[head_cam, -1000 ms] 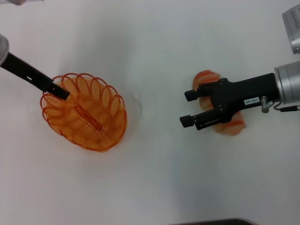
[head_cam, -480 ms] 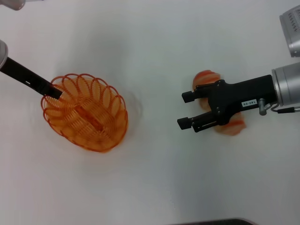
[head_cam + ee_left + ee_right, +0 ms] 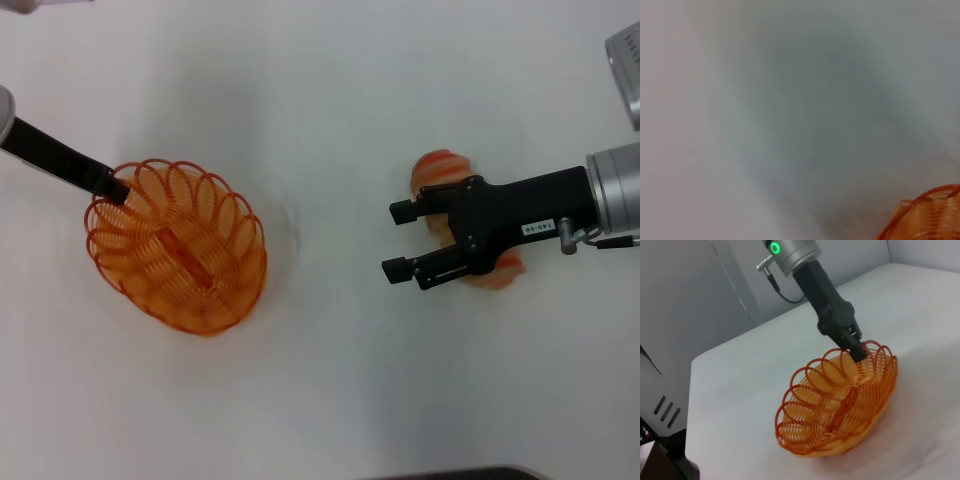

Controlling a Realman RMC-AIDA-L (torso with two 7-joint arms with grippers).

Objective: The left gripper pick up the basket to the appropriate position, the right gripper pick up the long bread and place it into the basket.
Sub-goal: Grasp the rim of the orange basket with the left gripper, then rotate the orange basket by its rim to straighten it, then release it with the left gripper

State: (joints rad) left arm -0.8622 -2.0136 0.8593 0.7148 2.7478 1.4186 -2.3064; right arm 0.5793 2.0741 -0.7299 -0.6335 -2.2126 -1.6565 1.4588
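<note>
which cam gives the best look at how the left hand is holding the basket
The right wrist view: the left hand shows side-on, pinching the basket by its looped rim. The head view shows the hand at the rim of the basket from above. The left wrist view shows only a sliver of rim, no hand.

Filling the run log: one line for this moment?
left gripper: shut on basket rim | right gripper: open, above bread | bread: on table, outside basket

Bright, even overhead light; soft shadows on the white bench. Left wrist view is blurred; the basket slightly smeared.
</note>
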